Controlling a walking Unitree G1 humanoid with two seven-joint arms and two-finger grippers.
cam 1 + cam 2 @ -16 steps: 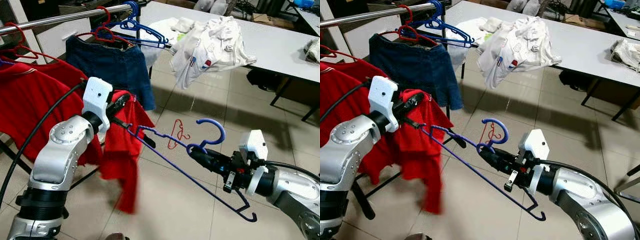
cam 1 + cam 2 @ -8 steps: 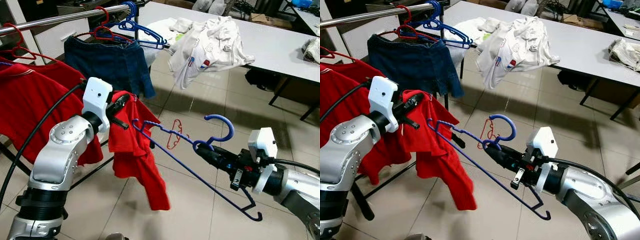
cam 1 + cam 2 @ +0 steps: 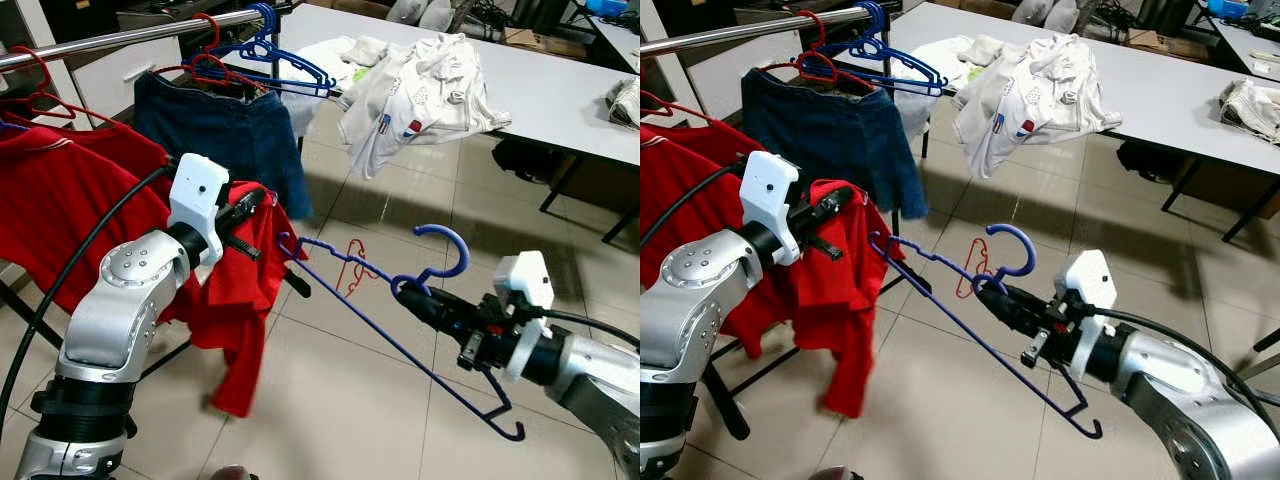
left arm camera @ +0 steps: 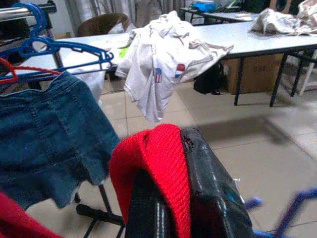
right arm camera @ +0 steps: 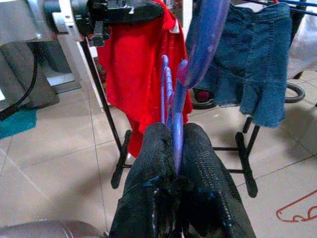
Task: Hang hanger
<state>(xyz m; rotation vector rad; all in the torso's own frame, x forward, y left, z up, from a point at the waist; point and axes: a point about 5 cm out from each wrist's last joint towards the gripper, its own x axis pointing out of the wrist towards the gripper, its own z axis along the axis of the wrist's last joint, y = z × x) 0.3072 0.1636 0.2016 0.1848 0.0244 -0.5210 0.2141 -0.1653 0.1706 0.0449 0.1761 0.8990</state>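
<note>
Right pincer (image 3: pixel 408 291) pinches the blue hanger (image 3: pixel 400 345) just below its hook. Left pincer (image 3: pixel 252 203), pressed onto red cloth (image 3: pixel 235 300), sits beside the hanger's far end, below the rail (image 3: pixel 130 35).

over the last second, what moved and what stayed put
The red garment, clamped in the left pincer, swung out and fell back to hang straight. The right pincer kept its grip on the blue hanger, carrying it slightly up and right. The rail and its clothes stayed.

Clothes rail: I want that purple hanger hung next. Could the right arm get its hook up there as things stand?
Probably not yet: the right gripper grips the purple hanger low, well away from the clothes rail, and the red garment still hangs from the left gripper.
</note>
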